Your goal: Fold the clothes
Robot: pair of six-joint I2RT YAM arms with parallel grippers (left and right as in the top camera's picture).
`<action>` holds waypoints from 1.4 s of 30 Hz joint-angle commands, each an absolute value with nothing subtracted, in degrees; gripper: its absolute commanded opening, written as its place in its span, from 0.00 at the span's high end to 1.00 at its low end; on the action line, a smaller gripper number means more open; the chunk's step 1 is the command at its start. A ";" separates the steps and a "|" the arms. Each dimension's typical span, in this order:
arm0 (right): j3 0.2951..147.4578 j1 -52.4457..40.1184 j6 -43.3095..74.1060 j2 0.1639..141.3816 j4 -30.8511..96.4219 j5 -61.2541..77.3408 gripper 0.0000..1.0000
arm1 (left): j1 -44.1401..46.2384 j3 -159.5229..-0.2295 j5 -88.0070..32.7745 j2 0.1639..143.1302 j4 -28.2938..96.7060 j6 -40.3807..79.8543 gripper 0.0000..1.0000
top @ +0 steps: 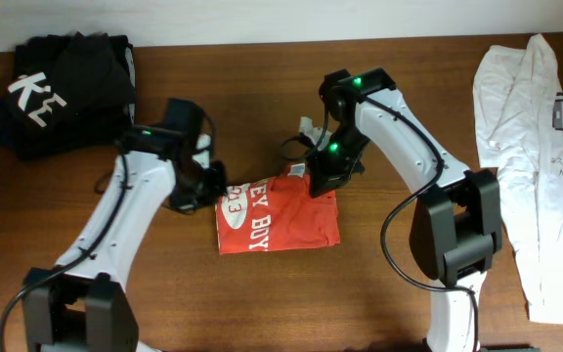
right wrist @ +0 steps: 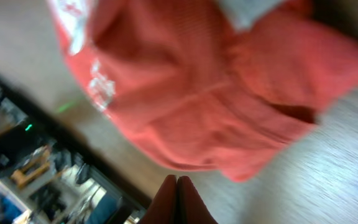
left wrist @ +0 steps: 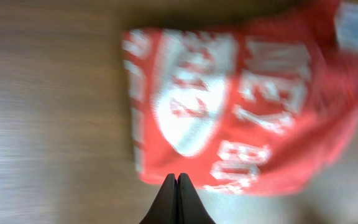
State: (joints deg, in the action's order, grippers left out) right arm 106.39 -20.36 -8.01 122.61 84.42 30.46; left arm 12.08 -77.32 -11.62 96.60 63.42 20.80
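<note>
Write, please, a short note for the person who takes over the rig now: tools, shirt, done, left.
Left tool: shut, empty, at the left edge of the red-orange T-shirt.
Right tool: shut, empty, at its upper right corner.
Shirt: a compact rectangle, lettering up.
Done: folding looks nearly complete.
Left: perhaps smooth the rumpled side near the right tool. The white T-shirt and the black garments lie apart from it.

Black folded garments point(top: 62, 88) with white letters at table's point(top: 262, 293) far-left corner; white T-shirt point(top: 541, 166) along right edge.
</note>
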 commanded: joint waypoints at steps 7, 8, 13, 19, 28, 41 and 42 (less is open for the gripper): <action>75.53 -20.86 -1.30 121.34 51.77 39.13 0.96 | 17.41 -52.03 -23.14 101.16 30.00 23.99 0.99; 73.01 -20.43 0.89 121.34 49.34 34.41 0.95 | 17.30 -51.13 -21.91 103.11 30.00 23.99 0.99; 76.49 -9.04 8.56 120.60 59.13 24.56 0.96 | 8.97 -54.59 -6.31 100.49 41.91 30.13 1.00; 87.31 -12.69 7.31 109.89 63.31 29.08 0.92 | 9.23 -61.12 -6.22 87.96 44.75 28.21 0.94; 86.70 -22.85 10.59 120.92 42.78 39.48 0.92 | 13.82 -61.12 -18.02 108.22 25.43 25.87 0.91; 116.03 -8.95 12.53 122.06 74.04 9.21 0.11 | 10.33 -78.24 5.58 100.05 52.49 25.85 0.32; 120.38 -7.75 12.27 122.06 77.52 8.34 0.01 | 10.33 -78.22 -1.17 98.89 52.53 23.86 0.15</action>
